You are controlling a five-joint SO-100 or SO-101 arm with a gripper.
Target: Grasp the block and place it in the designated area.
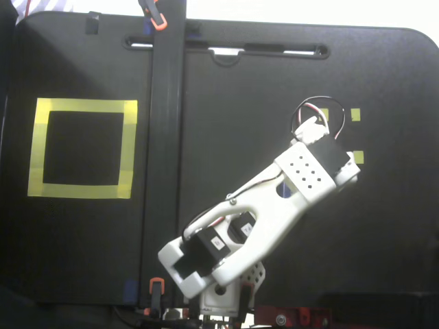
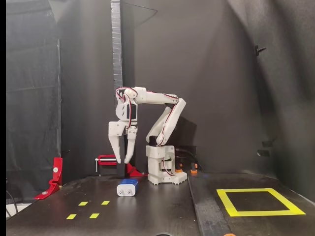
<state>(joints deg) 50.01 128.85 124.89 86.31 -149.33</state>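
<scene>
Black table [image 2: 162, 206] under dark drapes; end effector [image 2: 122, 161] narrowly parted above the block [image 2: 127, 187].

White plastic arm [image 2: 156, 98] — black servos, red-and-white cables, perforated wrist plate.

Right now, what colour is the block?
Dark blue on top, white at the front; shows best in the side-on fixed view.

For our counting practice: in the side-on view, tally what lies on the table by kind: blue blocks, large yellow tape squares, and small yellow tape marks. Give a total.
Blue block: 1
Large yellow tape square: 1
Small yellow tape marks: 4
Total: 6
</scene>
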